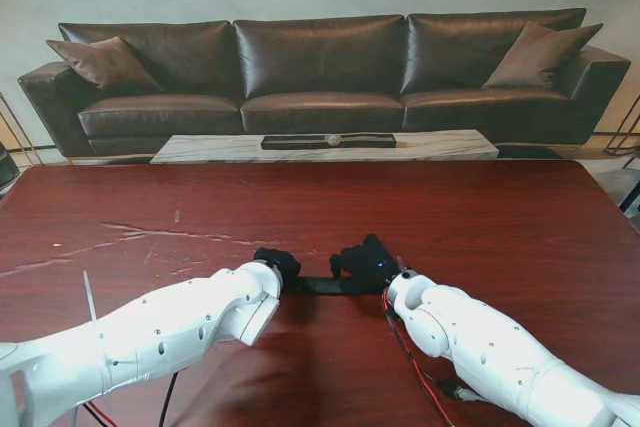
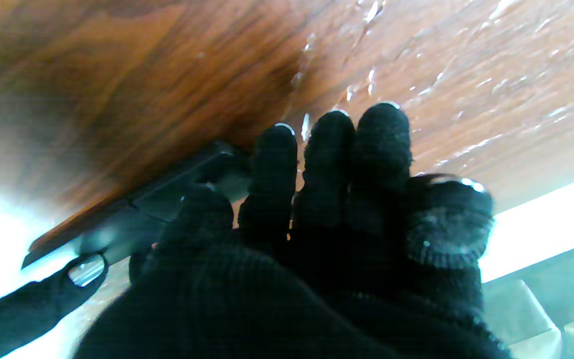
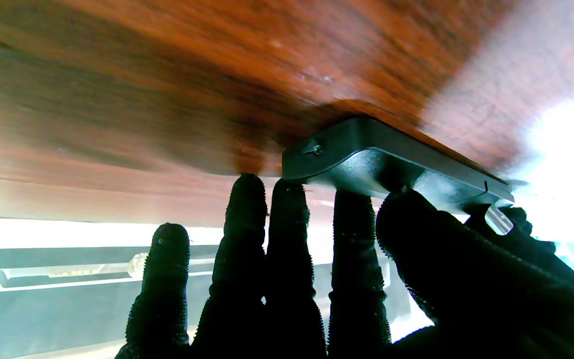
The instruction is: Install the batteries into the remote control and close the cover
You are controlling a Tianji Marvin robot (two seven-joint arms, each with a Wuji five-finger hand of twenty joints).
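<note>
1. Stand view: a dark red wooden table (image 1: 480, 217) fills the near half of the room, its top streaked with pale scuffs toward nine o'clock. Beyond it, at twelve o'clock, a low marble coffee table (image 1: 440, 145) stands before a dark leather sofa (image 1: 320, 72) against a pale wall. The black remote control (image 1: 318, 287) lies flat at the table's near centre, toward six o'clock, between the two gloved hands. The left hand (image 1: 276, 263) sits at its nine o'clock end, the right hand (image 1: 365, 265) over its three o'clock end. Both touch it; how tightly either holds cannot be told here.

2. Left wrist view: the left hand (image 2: 317, 219) has its fingers (image 2: 381, 134) extended and close together, tips against the wood beside the remote control (image 2: 167, 199), with the thumb lying on the remote's body. It presses rather than grips. A black finger of the other hand reaches in at the edge.

3. Right wrist view: the right hand (image 3: 347, 279) has its fingers (image 3: 247, 209) straight and slightly spread, one fingertip and the thumb pressing the remote control (image 3: 366, 149) against the table (image 3: 167, 75). Whether it truly clasps the remote, I cannot tell.
</note>
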